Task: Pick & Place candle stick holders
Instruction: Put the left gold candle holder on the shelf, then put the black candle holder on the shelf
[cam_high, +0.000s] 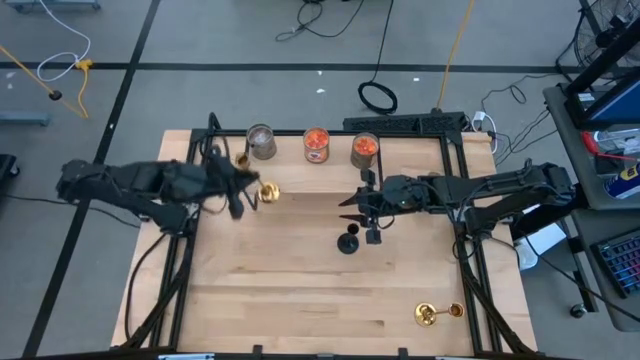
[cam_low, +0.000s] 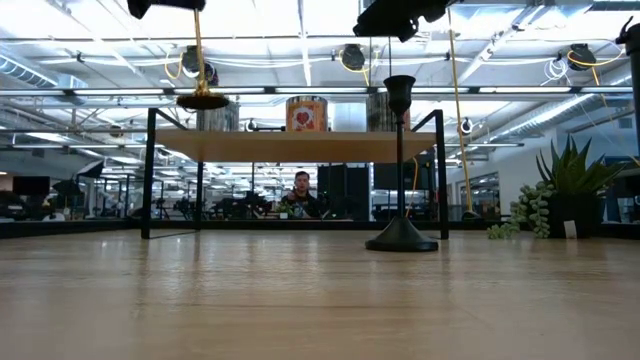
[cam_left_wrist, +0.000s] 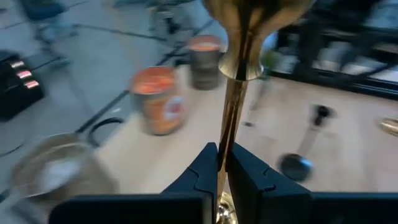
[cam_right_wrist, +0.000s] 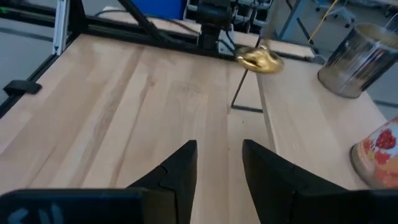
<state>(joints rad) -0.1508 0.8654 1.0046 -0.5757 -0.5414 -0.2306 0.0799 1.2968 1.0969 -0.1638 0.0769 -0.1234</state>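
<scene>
A gold candle holder (cam_high: 436, 314) stands upright at the near edge of the table (cam_high: 300, 300). Farther in, the black candle holder (cam_high: 348, 241) stands up. The right gripper (cam_high: 350, 209) hangs over it with its fingers spread apart. The left gripper (cam_high: 262, 192) pinches another gold candle holder (cam_high: 268, 193) by its thin stem, up off the table. Three jars (cam_high: 315, 145) stand in a row at the far edge.

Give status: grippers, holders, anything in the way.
Left gripper shut on gold holder, lifted off the table. Right gripper open above black holder, standing upright. Second gold holder standing at front right. Nothing in the way.
</scene>
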